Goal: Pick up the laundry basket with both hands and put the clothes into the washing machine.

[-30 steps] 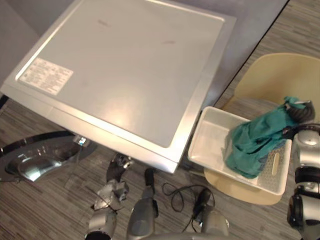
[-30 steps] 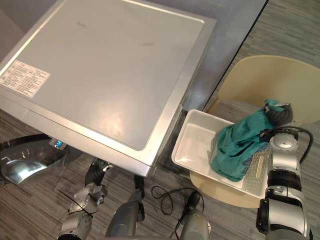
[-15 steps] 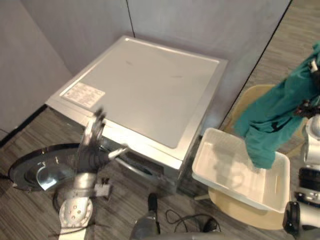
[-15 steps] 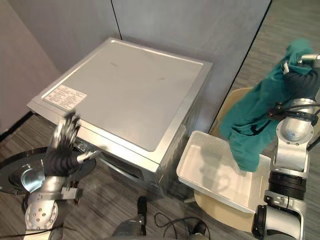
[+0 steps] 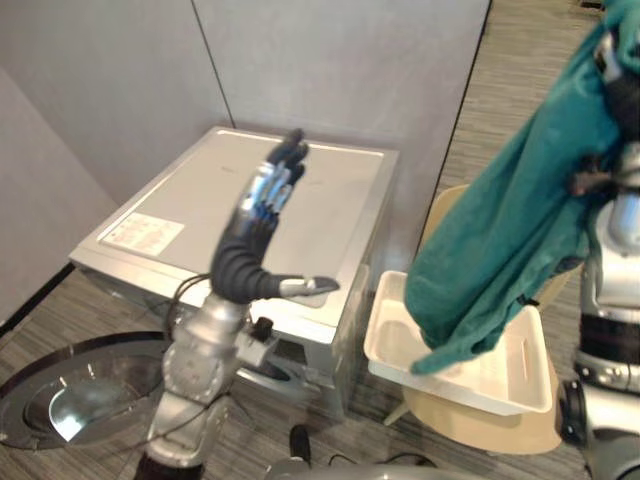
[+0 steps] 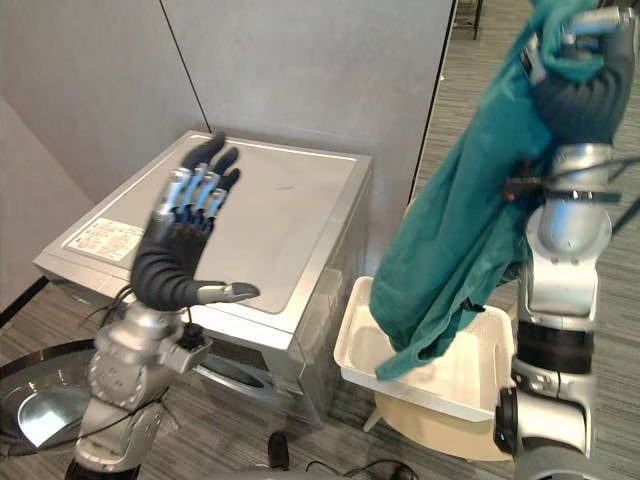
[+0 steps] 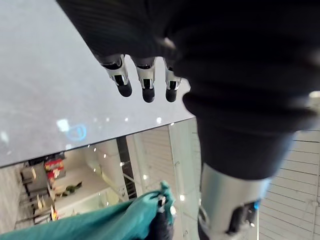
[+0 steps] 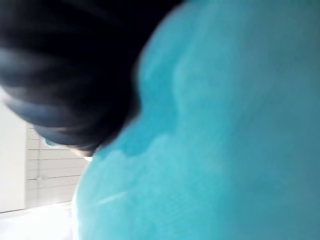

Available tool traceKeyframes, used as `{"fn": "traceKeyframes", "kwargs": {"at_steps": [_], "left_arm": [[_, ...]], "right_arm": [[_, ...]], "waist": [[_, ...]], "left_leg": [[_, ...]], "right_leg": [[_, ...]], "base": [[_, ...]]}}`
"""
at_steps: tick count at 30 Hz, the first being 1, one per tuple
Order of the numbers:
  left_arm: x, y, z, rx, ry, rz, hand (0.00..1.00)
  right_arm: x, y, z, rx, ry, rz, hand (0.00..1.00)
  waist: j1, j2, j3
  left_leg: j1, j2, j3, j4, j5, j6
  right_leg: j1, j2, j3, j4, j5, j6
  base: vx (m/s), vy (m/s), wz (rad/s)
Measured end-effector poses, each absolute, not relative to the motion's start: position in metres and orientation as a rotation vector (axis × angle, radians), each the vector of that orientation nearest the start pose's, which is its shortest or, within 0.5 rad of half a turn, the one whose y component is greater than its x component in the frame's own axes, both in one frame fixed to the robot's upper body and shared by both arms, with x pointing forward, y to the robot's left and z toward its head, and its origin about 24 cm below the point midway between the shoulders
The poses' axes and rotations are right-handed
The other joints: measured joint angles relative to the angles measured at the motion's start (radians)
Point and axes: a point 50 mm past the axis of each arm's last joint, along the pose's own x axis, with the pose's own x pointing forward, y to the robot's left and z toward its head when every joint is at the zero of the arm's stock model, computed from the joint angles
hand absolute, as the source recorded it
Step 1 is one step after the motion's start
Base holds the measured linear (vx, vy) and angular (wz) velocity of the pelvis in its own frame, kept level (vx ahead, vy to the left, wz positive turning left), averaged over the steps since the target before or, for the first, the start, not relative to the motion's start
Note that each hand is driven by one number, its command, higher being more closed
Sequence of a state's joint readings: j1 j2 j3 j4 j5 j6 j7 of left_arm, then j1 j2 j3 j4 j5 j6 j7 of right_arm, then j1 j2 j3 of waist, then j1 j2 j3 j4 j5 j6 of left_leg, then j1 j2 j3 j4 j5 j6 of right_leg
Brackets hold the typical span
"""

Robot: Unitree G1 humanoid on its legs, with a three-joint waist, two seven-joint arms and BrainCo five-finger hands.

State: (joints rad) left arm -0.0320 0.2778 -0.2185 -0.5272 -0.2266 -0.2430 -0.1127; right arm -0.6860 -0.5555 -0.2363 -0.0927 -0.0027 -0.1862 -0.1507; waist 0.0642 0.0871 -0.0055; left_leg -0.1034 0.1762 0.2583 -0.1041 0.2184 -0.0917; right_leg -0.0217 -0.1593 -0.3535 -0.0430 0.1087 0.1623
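1. Laundry basket (image 5: 500,372), white, sat on a beige chair (image 5: 480,432) just beside the washing machine (image 5: 340,200); the lower end of the teal garment (image 6: 450,250) dangled over the basket's inside.
2. Right hand (image 6: 578,90) held that garment high, fingers clamped in the cloth.
3. Left hand (image 5: 240,265) was raised before the machine, fingers straight and apart.
4. The machine's round door (image 5: 70,400) stood open low at the front; the print on the white label (image 5: 143,233) on the machine's top was too small to read.

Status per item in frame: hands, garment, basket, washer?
Teal cloth garment: hanging from the raised right hand, lower end over the basket.
White plastic laundry basket: on beige chair, looks empty.
Silver front-loading washing machine: round door swung open.
Left hand: open, raised, holding nothing.
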Motion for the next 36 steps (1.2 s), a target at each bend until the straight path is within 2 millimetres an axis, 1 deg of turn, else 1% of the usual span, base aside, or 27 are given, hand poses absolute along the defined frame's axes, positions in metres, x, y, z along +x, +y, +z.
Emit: {"fn": "traceKeyframes", "kwargs": {"at_steps": [1, 3, 4, 5, 6, 7, 8, 10, 13, 16, 18, 19, 23, 28, 31, 34, 36], "left_arm": [[0.221, 0.113, 0.169, -0.006, -0.671, -0.479, 0.0], [0.236, 0.107, 0.159, 0.002, -0.597, -0.495, 0.0], [0.244, 0.103, 0.152, -0.002, -0.551, -0.499, 0.0], [0.252, 0.098, 0.145, -0.002, -0.509, -0.51, 0.0], [0.257, 0.095, 0.142, -0.003, -0.489, -0.515, 0.0], [0.264, 0.087, 0.137, -0.002, -0.448, -0.533, 0.0], [0.268, 0.082, 0.132, 0.0, -0.416, -0.547, 0.0], [0.271, 0.076, 0.128, 0.008, -0.391, -0.569, 0.0], [0.278, 0.063, 0.123, 0.015, -0.343, -0.607, 0.0], [0.285, 0.052, 0.126, 0.013, -0.334, -0.619, 0.0], [0.293, 0.046, 0.13, 0.009, -0.337, -0.607, 0.0], [0.297, 0.04, 0.132, 0.004, -0.337, -0.595, 0.0], [0.3, 0.026, 0.133, 0.007, -0.33, -0.614, 0.0], [0.303, 0.013, 0.133, 0.017, -0.316, -0.638, 0.0], [0.306, 0.006, 0.136, 0.031, -0.319, -0.62, 0.0], [0.306, -0.01, 0.126, 0.084, -0.275, -0.677, 0.0], [0.301, -0.019, 0.116, 0.078, -0.229, -0.735, 0.0]], "right_arm": [[0.279, -0.23, 0.328, -0.388, -1.094, -0.283, 1.0], [0.281, -0.224, 0.34, -0.352, -1.127, -0.264, 1.0], [0.282, -0.221, 0.346, -0.332, -1.138, -0.246, 1.0], [0.283, -0.218, 0.349, -0.31, -1.144, -0.226, 1.0], [0.283, -0.217, 0.35, -0.301, -1.147, -0.219, 1.0], [0.283, -0.215, 0.351, -0.285, -1.15, -0.208, 1.0], [0.286, -0.212, 0.353, -0.265, -1.147, -0.19, 1.0], [0.289, -0.208, 0.355, -0.254, -1.141, -0.17, 1.0], [0.289, -0.202, 0.36, -0.198, -1.159, -0.141, 1.0], [0.289, -0.197, 0.362, -0.167, -1.164, -0.114, 1.0], [0.289, -0.189, 0.366, -0.16, -1.179, -0.083, 1.0], [0.289, -0.182, 0.371, -0.138, -1.196, -0.057, 1.0], [0.292, -0.171, 0.381, -0.086, -1.205, -0.008, 1.0], [0.296, -0.163, 0.376, -0.015, -1.184, 0.028, 1.0], [0.299, -0.149, 0.371, 0.011, -1.164, 0.083, 1.0], [0.301, -0.142, 0.369, 0.008, -1.152, 0.115, 1.0], [0.302, -0.141, 0.368, 0.016, -1.143, 0.124, 1.0]], "waist": [[-0.003, -0.001, 0.0], [-0.012, -0.003, 0.0], [-0.021, -0.003, -0.001], [-0.026, -0.005, -0.001], [-0.027, -0.005, -0.001], [-0.03, -0.005, -0.001], [-0.037, -0.005, -0.001], [-0.046, -0.006, -0.001], [-0.05, -0.006, -0.001], [-0.052, -0.006, -0.002], [-0.054, -0.006, -0.002], [-0.054, -0.007, -0.002], [-0.053, -0.01, -0.003], [-0.056, -0.012, -0.004], [-0.065, -0.014, -0.005], [-0.065, -0.025, -0.01], [-0.071, -0.044, -0.013]], "left_leg": [[0.005, -0.001, 0.002, 0.0, 0.0, 0.001], [0.005, -0.001, 0.003, -0.001, 0.0, 0.001], [0.005, -0.001, 0.003, -0.001, 0.0, 0.001], [0.005, 0.0, 0.004, -0.001, 0.0, 0.0], [0.005, 0.0, 0.005, -0.001, 0.0, 0.0], [0.005, 0.0, 0.006, -0.001, 0.0, 0.0], [0.005, 0.0, 0.008, -0.001, 0.0, 0.0], [0.005, 0.001, 0.012, -0.001, 0.0, 0.0], [0.005, 0.003, 0.022, -0.001, 0.0, 0.001], [0.005, 0.004, 0.022, -0.001, 0.001, 0.001], [0.005, 0.004, 0.022, -0.001, 0.001, 0.001], [0.005, 0.005, 0.021, -0.001, 0.001, 0.001], [0.004, 0.004, 0.019, -0.001, 0.001, 0.001], [0.002, 0.004, 0.018, -0.001, 0.001, 0.001], [-0.009, 0.005, 0.018, -0.001, 0.001, 0.001], [-0.013, 0.009, 0.016, -0.001, 0.001, 0.001], [-0.015, 0.015, 0.016, -0.001, 0.001, 0.001]], "right_leg": [[0.001, -0.001, 0.002, 0.0, 0.0, 0.0], [0.0, -0.001, 0.003, 0.001, 0.0, 0.0], [0.0, -0.001, 0.003, 0.002, 0.0, 0.0], [-0.002, -0.001, 0.005, 0.002, -0.001, 0.002], [-0.002, -0.001, 0.005, 0.001, -0.002, 0.002], [-0.003, -0.001, 0.007, 0.001, -0.003, 0.004], [-0.005, -0.001, 0.009, 0.001, -0.003, 0.005], [-0.008, 0.0, 0.013, 0.002, -0.004, 0.005], [-0.018, 0.001, 0.025, 0.002, -0.002, 0.005], [-0.019, 0.002, 0.026, 0.002, 0.002, 0.0], [-0.019, 0.002, 0.027, 0.002, 0.002, 0.0], [-0.019, 0.003, 0.027, 0.003, 0.002, 0.0], [-0.019, 0.003, 0.027, 0.003, 0.002, 0.0], [-0.022, 0.002, 0.027, 0.004, -0.001, 0.003], [-0.035, 0.002, 0.028, 0.007, 0.0, 0.004], [-0.032, 0.005, 0.026, 0.006, 0.003, 0.0], [-0.033, 0.012, 0.026, 0.006, 0.003, -0.006]], "base": [[0.0, -0.008, -0.04], [0.0, 0.0, 0.0], [0.0, 0.0, 0.0], [0.0, 0.0, 0.0], [0.0, -0.007, -0.04], [0.0, -0.01, -0.04], [0.0, -0.011, -0.06], [0.01, -0.011, -0.1], [0.01, -0.019, -0.12], [0.0, 0.0, 0.0], [0.0, 0.0, 0.0], [0.0, 0.0, 0.0], [0.0, 0.0, 0.0], [0.0, 0.0, 0.0], [0.0, 0.0, 0.0], [0.01, -0.009, 0.0], [0.04, -0.032, -0.02]]}}
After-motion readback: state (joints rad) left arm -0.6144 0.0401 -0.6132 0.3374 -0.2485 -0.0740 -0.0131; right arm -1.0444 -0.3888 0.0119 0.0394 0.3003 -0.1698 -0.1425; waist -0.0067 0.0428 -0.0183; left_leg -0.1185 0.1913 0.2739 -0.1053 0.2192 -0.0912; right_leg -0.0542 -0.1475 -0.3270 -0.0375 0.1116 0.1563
